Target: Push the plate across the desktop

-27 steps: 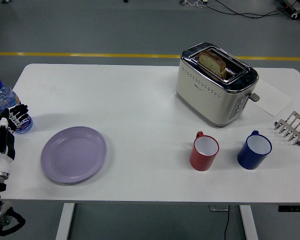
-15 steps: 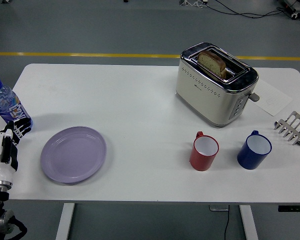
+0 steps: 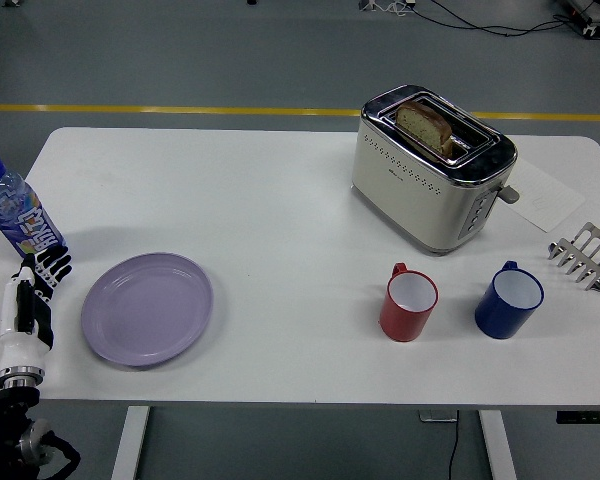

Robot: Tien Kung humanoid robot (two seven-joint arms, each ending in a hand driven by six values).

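Observation:
A lilac plate [image 3: 147, 308] lies on the white table [image 3: 230, 190] at the near left. My left hand [image 3: 35, 288] is at the table's left edge, a little left of the plate and not touching it. Its fingers point up the table, look relaxed and hold nothing. The right arm is out of view.
A water bottle [image 3: 20, 222] stands at the left edge, just beyond my hand. A toaster [image 3: 430, 170] with a slice of bread stands at the back right. A red mug [image 3: 410, 302], a blue mug [image 3: 509, 300], a toast rack [image 3: 583, 255] and a paper sheet [image 3: 545, 195] are on the right.
My left hand has lowered beside the bottle, whose label now shows. The plate has not moved.

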